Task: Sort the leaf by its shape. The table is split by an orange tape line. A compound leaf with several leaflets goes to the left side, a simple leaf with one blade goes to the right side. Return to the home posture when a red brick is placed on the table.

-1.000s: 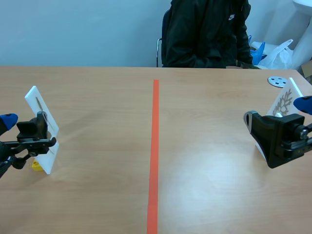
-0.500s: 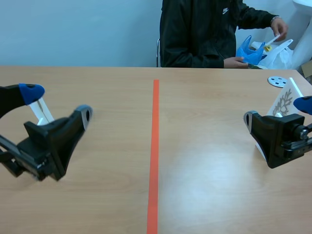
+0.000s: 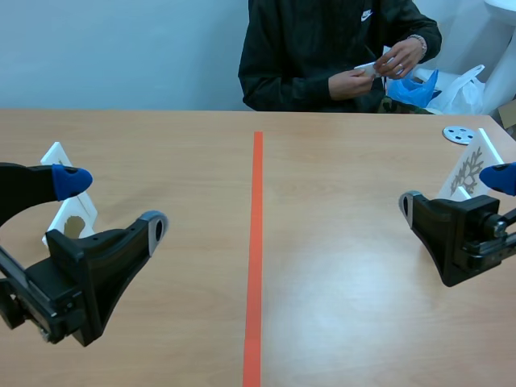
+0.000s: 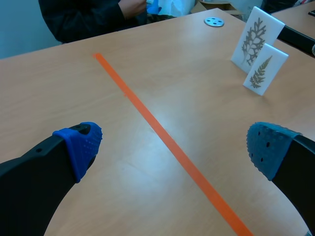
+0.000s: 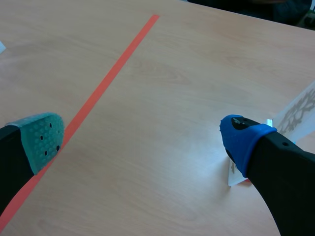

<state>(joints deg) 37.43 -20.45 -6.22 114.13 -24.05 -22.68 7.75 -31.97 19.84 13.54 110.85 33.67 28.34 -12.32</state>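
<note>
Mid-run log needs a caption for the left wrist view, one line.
Open left claw with the orange tape line ahead of it; tall leaf card and short leaf card stand beyond the line.

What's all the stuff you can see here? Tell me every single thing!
table: one, light wood, under everything
tape line: one, orange, down the table's middle
right cards: two, white with a dark leaf and a green leaf, standing on the right side near the right gripper
left card: one seen, white, standing on the left side, partly hidden behind the left gripper
disc: one, grey with holes, far right of the table
blue bag: one, past the table's far right edge
white bag: one, beside the blue bag
person: one, black jacket, across the table, holding something small and white
left gripper: one, black with blue pads, open
right gripper: one, black, open
</note>
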